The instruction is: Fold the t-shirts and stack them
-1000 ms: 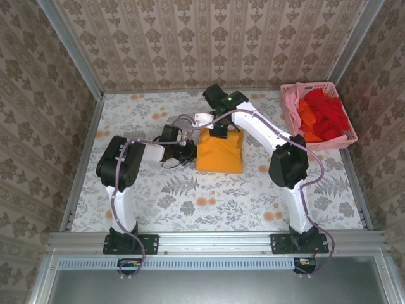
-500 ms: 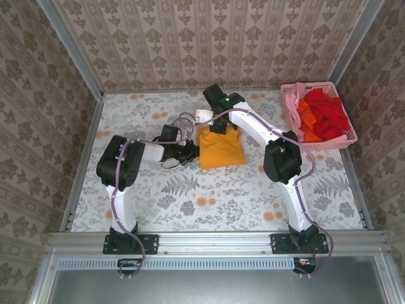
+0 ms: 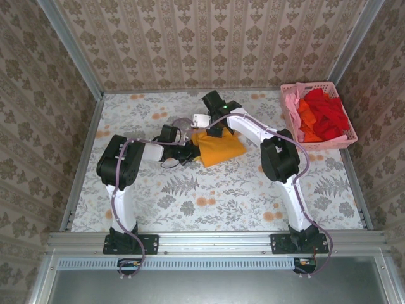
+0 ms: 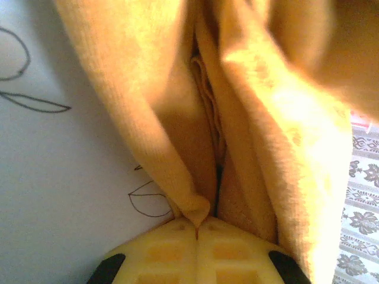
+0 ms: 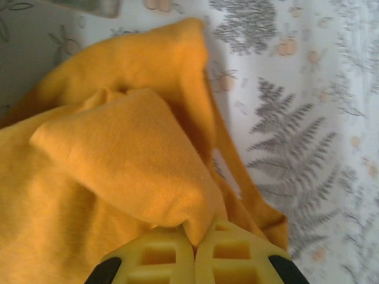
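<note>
Both clenched on the orange-yellow cotton t-shirt (image 3: 220, 149): left pincer (image 4: 196, 223) at its left edge, right pincer (image 5: 194, 239) at its far edge.

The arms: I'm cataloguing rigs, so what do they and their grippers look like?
Both the left arm and right arm have white links, bulky black joint housings, black bases and a greyish-lilac cable looping alongside. A green light glows near the right wrist. The left gripper and right gripper have pale yellow fingers moulded with square recesses.
</note>
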`<action>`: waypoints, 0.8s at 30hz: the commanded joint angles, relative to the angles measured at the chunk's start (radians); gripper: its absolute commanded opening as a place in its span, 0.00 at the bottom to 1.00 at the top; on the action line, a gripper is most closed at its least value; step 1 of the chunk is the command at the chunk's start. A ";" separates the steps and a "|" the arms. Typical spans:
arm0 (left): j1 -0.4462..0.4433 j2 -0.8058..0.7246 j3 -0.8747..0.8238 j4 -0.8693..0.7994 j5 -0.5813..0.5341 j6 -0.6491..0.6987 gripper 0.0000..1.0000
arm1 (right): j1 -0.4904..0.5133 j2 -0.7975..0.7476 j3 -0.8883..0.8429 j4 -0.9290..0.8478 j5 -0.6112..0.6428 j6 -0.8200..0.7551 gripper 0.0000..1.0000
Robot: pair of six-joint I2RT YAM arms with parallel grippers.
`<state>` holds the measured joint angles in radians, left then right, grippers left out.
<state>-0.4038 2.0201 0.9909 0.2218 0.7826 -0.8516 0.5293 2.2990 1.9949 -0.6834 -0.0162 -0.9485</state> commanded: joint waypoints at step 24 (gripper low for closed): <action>0.028 -0.099 -0.124 -0.210 -0.195 0.047 0.07 | -0.072 -0.344 -0.468 0.679 0.006 0.577 0.83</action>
<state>-0.3985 1.9457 0.9218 0.2192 0.7097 -0.8413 0.4904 2.0544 1.5856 -0.1780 -0.0288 -0.6106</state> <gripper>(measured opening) 0.057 0.827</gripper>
